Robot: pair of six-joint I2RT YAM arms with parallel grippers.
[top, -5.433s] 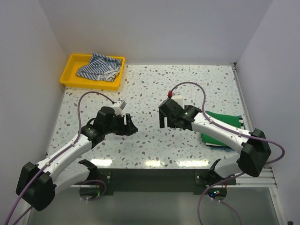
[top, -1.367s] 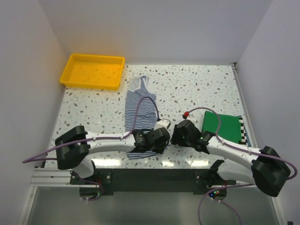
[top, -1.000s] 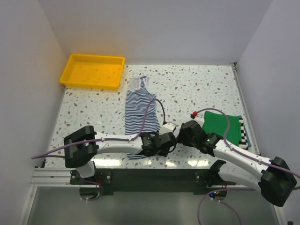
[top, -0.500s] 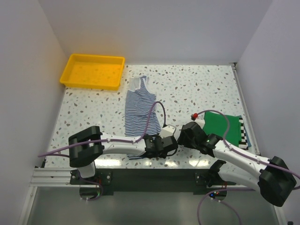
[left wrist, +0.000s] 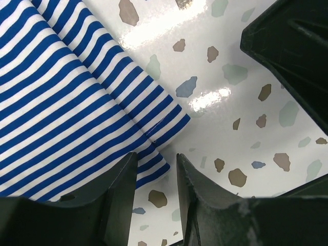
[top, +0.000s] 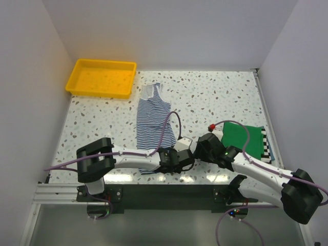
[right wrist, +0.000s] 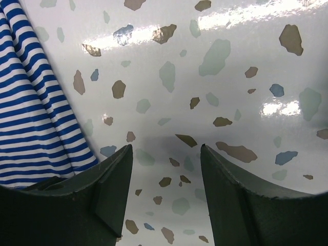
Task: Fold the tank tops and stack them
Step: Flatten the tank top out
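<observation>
Working over the speckled desk (top: pixel 215 97). Dealing now with the blue-and-white striped tank top (top: pixel 152 120), lying spread flat and unfolded near the middle, straps toward the far wall, hem toward the arm bases. Leaving aside the yellow tray (top: pixel 102 77) at the far left corner, with nothing showing inside.

Counting the green tank top (top: pixel 256 138) as apparently done: sitting folded near the right edge, resting on the black-and-white striped tank top (top: pixel 265 141), itself showing only as a sliver along the right side. Judging the job roughly two thirds finished, with folding the blue-striped one and adding it to that pile remaining.

Hovering the left gripper (left wrist: pixel 155 166) low at the hem's near right corner, jaws standing narrowly apart and clamping nothing, the cloth edge partly hidden behind one finger. Holding the right gripper (right wrist: pixel 165 154) just beside that same edge, over bare desk, jaws wider apart and gripping nothing.
</observation>
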